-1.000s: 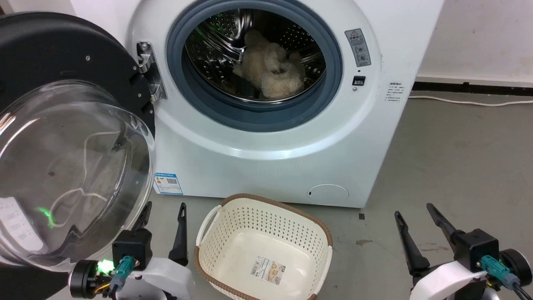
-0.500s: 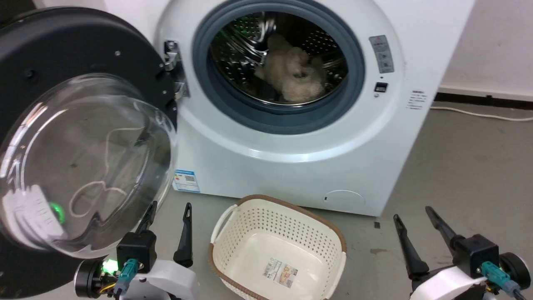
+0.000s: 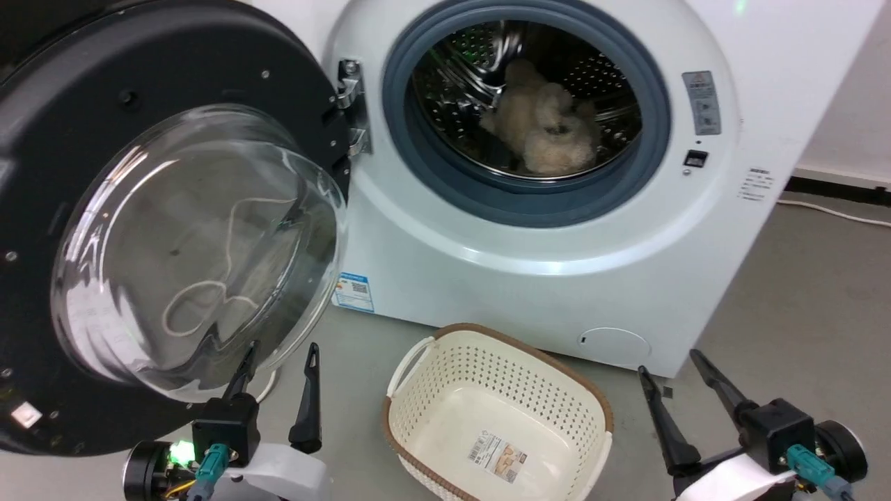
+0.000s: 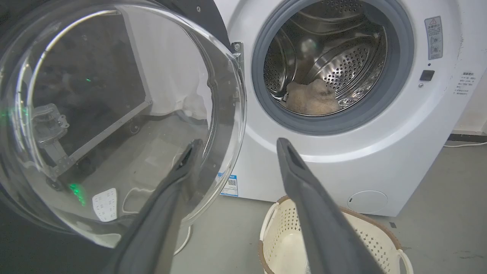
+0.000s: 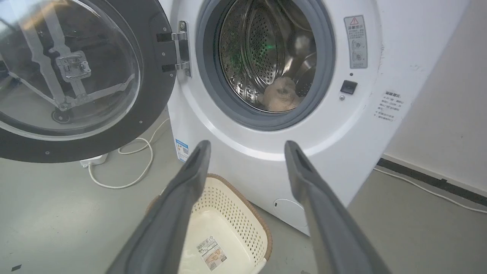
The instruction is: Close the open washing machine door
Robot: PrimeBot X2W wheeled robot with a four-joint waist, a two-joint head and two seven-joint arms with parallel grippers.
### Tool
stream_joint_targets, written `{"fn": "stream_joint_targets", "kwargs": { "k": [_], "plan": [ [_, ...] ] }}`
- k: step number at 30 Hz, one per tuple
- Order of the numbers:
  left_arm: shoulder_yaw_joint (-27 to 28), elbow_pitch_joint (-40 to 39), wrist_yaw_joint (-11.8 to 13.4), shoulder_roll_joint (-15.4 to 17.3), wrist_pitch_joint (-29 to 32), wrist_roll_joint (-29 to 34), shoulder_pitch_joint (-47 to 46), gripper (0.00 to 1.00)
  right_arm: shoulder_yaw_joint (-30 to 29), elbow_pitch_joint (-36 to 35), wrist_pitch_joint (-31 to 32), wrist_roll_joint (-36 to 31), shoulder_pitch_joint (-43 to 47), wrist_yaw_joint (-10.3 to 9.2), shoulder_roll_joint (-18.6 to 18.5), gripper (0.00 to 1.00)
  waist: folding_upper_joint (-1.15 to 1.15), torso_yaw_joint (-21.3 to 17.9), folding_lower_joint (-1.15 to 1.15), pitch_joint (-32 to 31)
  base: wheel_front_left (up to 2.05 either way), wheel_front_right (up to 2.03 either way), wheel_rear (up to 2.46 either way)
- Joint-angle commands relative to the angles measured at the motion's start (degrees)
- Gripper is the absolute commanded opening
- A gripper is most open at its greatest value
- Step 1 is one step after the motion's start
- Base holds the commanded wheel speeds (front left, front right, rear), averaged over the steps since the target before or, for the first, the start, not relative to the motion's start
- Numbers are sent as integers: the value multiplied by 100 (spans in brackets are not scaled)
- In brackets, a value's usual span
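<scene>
The washing machine door [image 3: 62,139] stands swung wide open on the left, its black rim around a clear bulging glass bowl [image 3: 202,243], hinged at the white machine [image 3: 529,278]. The same door [image 4: 114,110] looms close in the left wrist view, and the door [image 5: 152,95] sits at upper left in the right wrist view. My left gripper [image 3: 278,355] is open just below the bowl, its left finger [image 4: 179,179] overlapping the glass. My right gripper [image 3: 668,365] is open, low at the right, clear of the machine.
The grey-ringed steel drum opening [image 3: 525,111] holds a beige fluffy item [image 3: 546,129]. A cream basket [image 3: 501,417] with a brown rim stands on the floor before the machine, between my grippers. A white cable [image 5: 125,160] lies on the floor under the door.
The whole head view has shifted right, so the camera has turned left; door and machine sit further right in it. Both grippers stay open in much the same places.
</scene>
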Motion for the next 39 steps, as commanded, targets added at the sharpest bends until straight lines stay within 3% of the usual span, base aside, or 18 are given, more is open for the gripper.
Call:
{"fn": "stream_joint_targets", "kwargs": {
  "k": [1,12,39],
  "plan": [
    [1,-38,40,9,-63,-48,95,100,54,18,-64,64,-4,2,-60,100,0,50,0,15,0,0,0],
    [-22,-221,213,-2,-219,-124,245,100,374,127,-220,199,-213,3,-213,100,0,400,0,72,0,0,0],
    [-43,-227,293,-4,-554,-186,324,100,570,212,-555,335,-97,4,-242,100,0,1055,0,52,0,0,0]
  ]
}}
